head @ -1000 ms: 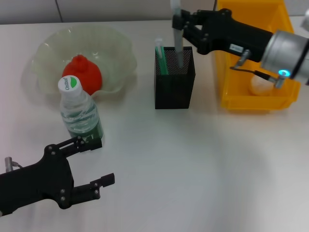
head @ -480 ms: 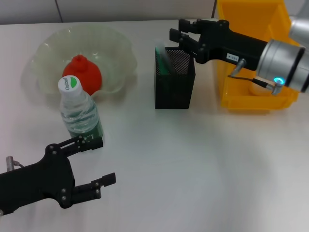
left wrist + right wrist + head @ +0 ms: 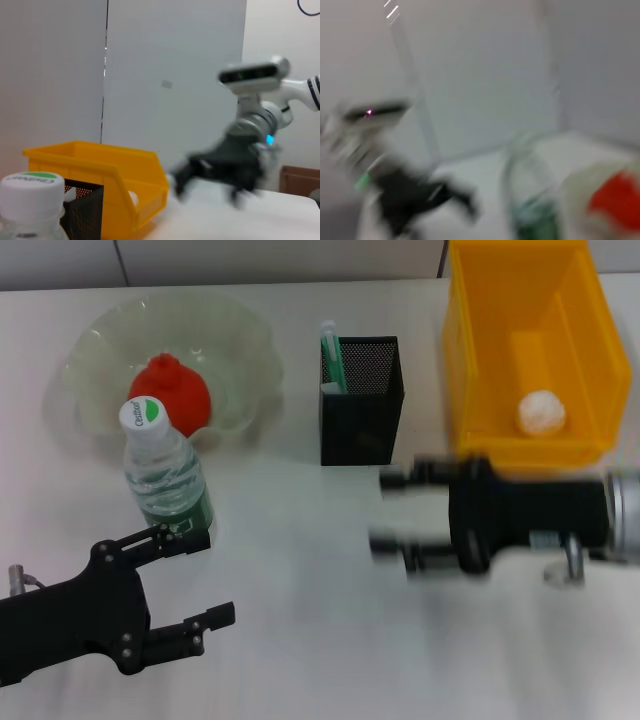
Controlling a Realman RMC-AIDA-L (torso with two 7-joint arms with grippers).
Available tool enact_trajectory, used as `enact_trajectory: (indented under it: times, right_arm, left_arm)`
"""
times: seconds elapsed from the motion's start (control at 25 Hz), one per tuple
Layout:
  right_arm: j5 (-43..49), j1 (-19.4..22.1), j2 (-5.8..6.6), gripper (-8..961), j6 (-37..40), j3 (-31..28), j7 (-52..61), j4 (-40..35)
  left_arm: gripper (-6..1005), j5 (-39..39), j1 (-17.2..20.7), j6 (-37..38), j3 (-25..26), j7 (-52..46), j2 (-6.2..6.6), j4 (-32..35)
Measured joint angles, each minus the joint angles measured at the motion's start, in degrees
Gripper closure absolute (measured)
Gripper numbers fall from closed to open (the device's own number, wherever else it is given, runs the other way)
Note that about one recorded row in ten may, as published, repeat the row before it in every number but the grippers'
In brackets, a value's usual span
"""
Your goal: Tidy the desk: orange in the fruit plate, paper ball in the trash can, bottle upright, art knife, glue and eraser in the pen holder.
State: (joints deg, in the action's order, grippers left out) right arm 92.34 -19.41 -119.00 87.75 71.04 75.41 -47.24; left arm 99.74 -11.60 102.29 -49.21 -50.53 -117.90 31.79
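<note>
Tidying looked nearly finished: the right hand (image 3: 392, 510) hovered wide and empty before the pen holder (image 3: 361, 398), left hand (image 3: 200, 575) idling wide beside the bottle (image 3: 165, 475).

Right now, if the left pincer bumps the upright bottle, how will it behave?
The bottle is tall on a narrow base, so a push near the white cap would likely tip it. It looks filled with water, so probably fairly heavy and steadier against low nudges. Round, clear plastic sides may slip in a grip, and it would likely roll if toppled. The left pincer sits open just in front of it.
</note>
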Motion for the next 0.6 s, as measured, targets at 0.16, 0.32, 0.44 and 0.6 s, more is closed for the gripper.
enact_trajectory:
  times: [0.16, 0.32, 0.44, 0.6]
  right_arm:
    - [2.6, 1.7, -0.51, 333, 3.8, -0.2, -5.4, 1.8]
    - [2.4, 1.2, -0.57, 236, 4.3, -0.3, -6.6, 4.2]
    - [2.0, 1.1, -0.59, 141, 4.2, -0.3, -7.4, 5.0]
    - [-0.6, 1.1, -0.47, 110, 4.3, -0.2, -9.5, 6.5]
  left_arm:
    - [219, 0.0, 0.0, 0.0, 0.0, 0.0, 0.24, 0.0]
    - [219, 0.0, -0.1, 0.1, -0.1, 0.0, 0.27, 0.0]
    - [224, 0.0, -0.1, 0.1, -0.1, 0.0, 0.28, 0.0]
    - [231, 0.1, -0.1, 0.2, -0.1, 0.0, 0.30, -0.3]
